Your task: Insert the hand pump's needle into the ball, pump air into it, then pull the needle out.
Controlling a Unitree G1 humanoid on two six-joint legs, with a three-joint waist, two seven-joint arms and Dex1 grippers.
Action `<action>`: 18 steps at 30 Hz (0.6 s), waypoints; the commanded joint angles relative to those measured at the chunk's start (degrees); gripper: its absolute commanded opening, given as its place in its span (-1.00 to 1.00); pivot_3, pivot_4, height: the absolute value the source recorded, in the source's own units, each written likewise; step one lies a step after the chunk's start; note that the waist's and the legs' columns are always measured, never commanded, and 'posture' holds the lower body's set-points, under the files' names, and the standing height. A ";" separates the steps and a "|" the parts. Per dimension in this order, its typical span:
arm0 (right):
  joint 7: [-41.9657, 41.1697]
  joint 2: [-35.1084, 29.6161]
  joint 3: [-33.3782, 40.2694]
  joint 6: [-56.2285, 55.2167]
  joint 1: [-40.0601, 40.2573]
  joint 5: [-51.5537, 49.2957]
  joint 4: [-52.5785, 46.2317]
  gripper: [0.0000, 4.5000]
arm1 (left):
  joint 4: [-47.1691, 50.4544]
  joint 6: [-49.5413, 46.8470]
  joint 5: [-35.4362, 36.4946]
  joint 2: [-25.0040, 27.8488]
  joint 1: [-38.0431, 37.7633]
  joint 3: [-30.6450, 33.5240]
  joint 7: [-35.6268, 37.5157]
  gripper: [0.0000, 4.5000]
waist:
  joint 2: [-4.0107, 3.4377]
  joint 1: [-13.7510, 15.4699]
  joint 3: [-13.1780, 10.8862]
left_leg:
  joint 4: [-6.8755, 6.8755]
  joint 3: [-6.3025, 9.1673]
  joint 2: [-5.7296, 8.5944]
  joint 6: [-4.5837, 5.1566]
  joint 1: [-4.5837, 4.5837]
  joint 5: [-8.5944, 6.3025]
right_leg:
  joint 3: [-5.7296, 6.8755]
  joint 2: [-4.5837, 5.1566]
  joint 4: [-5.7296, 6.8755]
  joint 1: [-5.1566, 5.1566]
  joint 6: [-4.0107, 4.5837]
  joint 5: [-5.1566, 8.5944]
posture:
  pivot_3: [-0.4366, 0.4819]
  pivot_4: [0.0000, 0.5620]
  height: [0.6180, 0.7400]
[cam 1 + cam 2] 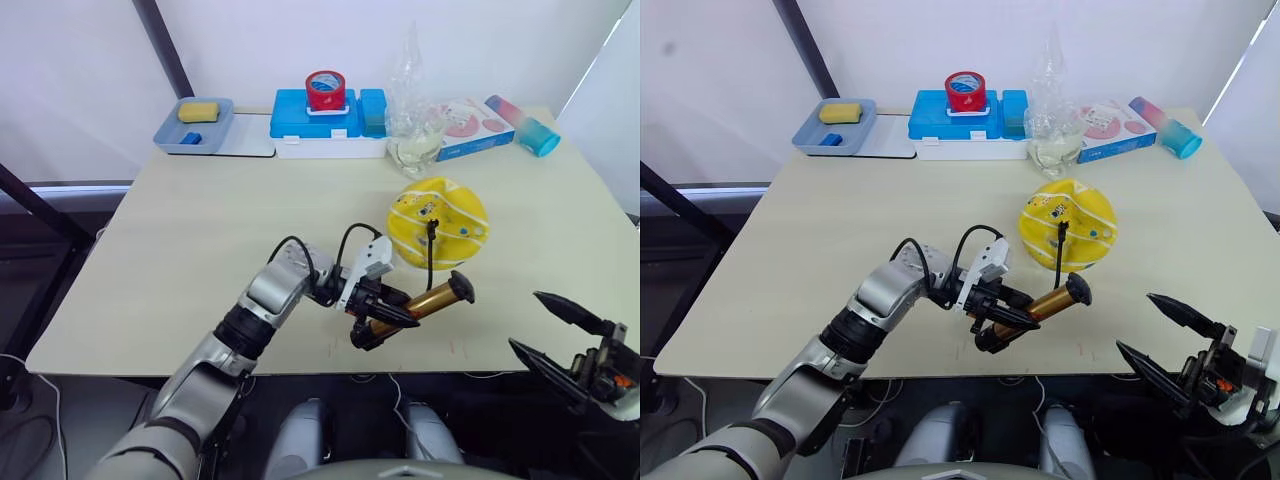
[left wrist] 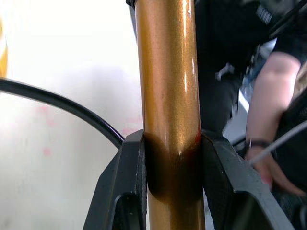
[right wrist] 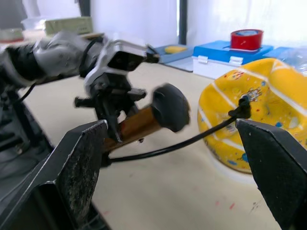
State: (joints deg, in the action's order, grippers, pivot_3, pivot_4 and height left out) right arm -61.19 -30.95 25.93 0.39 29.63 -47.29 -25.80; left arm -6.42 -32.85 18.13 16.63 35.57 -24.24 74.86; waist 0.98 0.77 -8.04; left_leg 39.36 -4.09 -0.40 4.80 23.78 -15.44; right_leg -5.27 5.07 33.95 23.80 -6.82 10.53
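Note:
The ball (image 1: pixel 437 222) is yellow with printed dots and dented, and lies right of the table's middle. The hand pump (image 1: pixel 432 298) is a bronze cylinder with a black knob, tilted up just in front of the ball. My left gripper (image 1: pixel 385 318) is shut on the pump's lower barrel; in the left wrist view the barrel (image 2: pixel 168 96) sits clamped between the fingers (image 2: pixel 125 187). A thin black hose (image 1: pixel 431 262) runs from the pump up to the ball's top (image 3: pixel 244 103). My right gripper (image 1: pixel 525 320) hangs open off the table's front right, apart from the pump.
Along the far edge stand a blue tray (image 1: pixel 218 132) with a yellow sponge, a blue box (image 1: pixel 330 122) with a red tape roll (image 1: pixel 326 90), a clear plastic bag (image 1: pixel 415 120) and a teal-and-pink bottle (image 1: pixel 525 125). A person's hand (image 2: pixel 268 163) shows in the left wrist view.

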 commanded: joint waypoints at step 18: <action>21.50 1.57 -12.10 17.73 -11.85 -6.32 -13.71 1.00 | -18.84 33.30 3.18 -9.74 -4.88 8.98 8.68 -0.53 | -0.01 0.03 0.01 | 0.00 0.49 0.02 -0.02 0.11 0.02 | 0.60 0.02 -0.17 -0.21 0.12 0.02 | -0.05 -0.47 0.82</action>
State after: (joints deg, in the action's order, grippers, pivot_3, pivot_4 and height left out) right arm -40.26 -28.97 14.05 17.55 18.33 -53.59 -37.40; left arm -25.83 -1.88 20.50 7.61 30.50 -16.22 82.55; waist 0.97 0.80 -8.02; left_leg 39.36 -3.59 -0.38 4.78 23.89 -15.42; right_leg -4.66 5.09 33.78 23.59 -6.70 10.55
